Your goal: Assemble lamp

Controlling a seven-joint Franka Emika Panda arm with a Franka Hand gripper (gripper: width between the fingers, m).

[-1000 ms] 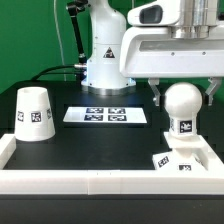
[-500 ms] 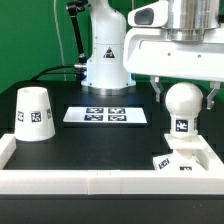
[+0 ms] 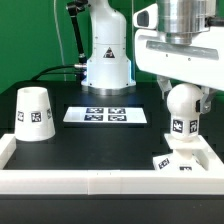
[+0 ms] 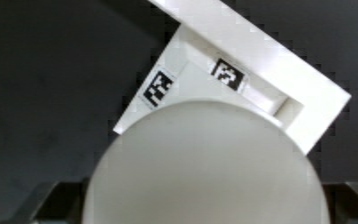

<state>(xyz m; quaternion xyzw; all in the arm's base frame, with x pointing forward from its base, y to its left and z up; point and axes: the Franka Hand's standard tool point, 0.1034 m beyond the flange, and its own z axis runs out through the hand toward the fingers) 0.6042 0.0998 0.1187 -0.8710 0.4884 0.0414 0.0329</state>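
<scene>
the gripper (image 3: 185, 97) hangs straight over the bulb (image 3: 184, 108), so in the exterior view the bulb lies at 6 o'clock from the hand, right beneath the wrist. the jaws come down on either side of the ball, at about 9 and 3 o'clock on it. whether they are pressed onto it or stand just off it i cannot tell; the wrist view shows the round top of the ball and, beyond it, the tagged white base. the bulb stands upright, long axis vertical, ball up and tagged neck down, on the flat base (image 3: 165, 162), which sits at its 6 o'clock. the shade (image 3: 35, 112) stands well apart at 9 o'clock, beyond the marker board (image 3: 107, 115). judging from this, any twist or press has to run along that vertical axis.
</scene>
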